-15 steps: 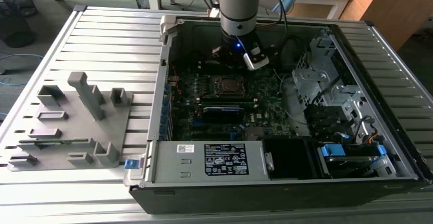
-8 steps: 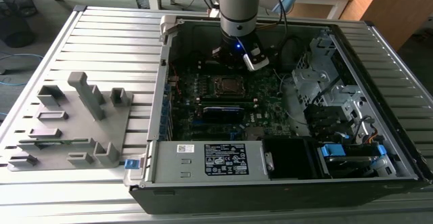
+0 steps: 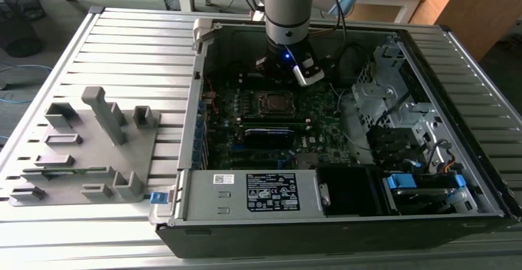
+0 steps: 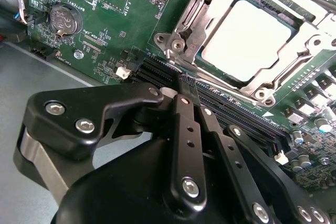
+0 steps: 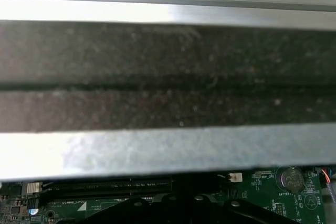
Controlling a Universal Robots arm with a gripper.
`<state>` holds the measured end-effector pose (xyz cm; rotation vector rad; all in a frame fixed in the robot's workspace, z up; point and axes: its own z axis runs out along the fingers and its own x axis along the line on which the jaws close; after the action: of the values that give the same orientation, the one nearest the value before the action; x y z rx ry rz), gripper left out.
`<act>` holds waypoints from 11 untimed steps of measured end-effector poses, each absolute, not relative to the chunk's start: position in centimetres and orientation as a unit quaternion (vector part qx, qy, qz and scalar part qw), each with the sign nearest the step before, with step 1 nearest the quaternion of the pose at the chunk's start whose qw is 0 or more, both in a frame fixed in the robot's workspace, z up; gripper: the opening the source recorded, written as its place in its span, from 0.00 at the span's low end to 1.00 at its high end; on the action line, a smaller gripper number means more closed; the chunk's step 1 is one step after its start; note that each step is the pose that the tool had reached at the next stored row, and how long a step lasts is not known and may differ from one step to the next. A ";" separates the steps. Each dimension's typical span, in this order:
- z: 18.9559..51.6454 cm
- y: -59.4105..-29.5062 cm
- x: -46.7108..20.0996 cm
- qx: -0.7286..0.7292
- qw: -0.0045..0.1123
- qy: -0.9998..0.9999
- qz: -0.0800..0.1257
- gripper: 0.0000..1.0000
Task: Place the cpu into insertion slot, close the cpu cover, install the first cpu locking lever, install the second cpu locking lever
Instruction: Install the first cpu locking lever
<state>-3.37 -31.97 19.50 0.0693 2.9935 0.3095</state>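
Meeting at their tips, the fingers of the gripper are closed on each other in the second wrist view, just beside one corner of the socket. Nothing is pinched between them. The chip lies in the socket, its pale metal top showing through the window of the cover, which lies flat over it. Thin metal rods run along the cover's edges, but bright reflections and the picture's edge break them up, so I cannot tell whether either is latched. Long black memory slots pass by the fingertips, partly behind the gripper's linkage. A coin battery sits on the green board, well apart from the socket.

In the first wrist view the slots and battery appear in front of the grey metal wall of the case, and the black linkage is cut off at the edge.

In the exterior view the arm reaches down into the open case beside the socket, its tips lost against the dark board. A labelled box sits at the case's near side, and a grey tray lies on the slatted table at the exterior view's left.
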 end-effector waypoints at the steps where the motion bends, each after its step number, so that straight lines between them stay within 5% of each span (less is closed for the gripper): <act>1: 19.5 -32.0 -3.4 0.023 0.066 0.992 0.103 0.11; 11: 19.4 -32.0 -3.4 0.023 0.066 0.992 0.103 0.11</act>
<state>-3.37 -32.05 19.41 0.0695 2.9934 0.3095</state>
